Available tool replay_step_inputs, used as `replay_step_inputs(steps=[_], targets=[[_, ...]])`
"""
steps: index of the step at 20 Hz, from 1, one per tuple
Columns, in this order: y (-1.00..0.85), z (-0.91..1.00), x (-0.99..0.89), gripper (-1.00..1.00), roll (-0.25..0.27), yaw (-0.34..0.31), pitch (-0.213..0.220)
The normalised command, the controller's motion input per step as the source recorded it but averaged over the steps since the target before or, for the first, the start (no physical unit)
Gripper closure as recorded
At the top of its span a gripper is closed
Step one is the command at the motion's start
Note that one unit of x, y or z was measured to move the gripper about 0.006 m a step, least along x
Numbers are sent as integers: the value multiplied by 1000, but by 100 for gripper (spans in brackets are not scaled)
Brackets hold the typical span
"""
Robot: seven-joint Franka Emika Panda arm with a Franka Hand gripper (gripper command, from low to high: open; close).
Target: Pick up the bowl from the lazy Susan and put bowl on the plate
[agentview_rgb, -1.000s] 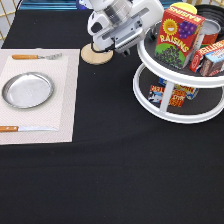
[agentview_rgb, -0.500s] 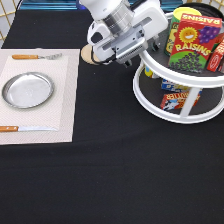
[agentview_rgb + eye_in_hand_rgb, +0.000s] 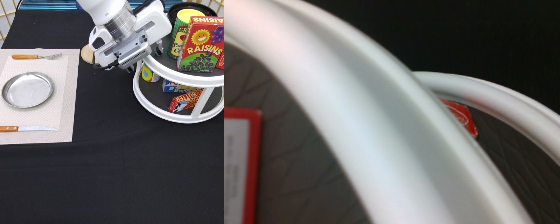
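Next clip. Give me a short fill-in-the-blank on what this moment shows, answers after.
1. The plate lies on the placemat with ____ on it.
2. The hand is over the ____ edge of the lazy Susan, by the exterior view.
3. The RAISINS box stands on the ____ tier.

Missing words: nothing; left; upper
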Motion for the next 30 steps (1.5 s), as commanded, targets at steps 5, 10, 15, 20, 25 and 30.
replay_step_inputs(steps=[5, 10, 15, 20, 25, 30], targets=[[218, 770, -378, -100, -70, 147, 1], [72, 266, -900, -100, -41, 13, -9], [-98, -49, -991, -100, -2, -26, -10], [39, -246, -902, -100, -25, -50, -7], [562, 1, -278, -100, -97, -1, 0], [319, 14, 100, -100, -87, -18, 16]])
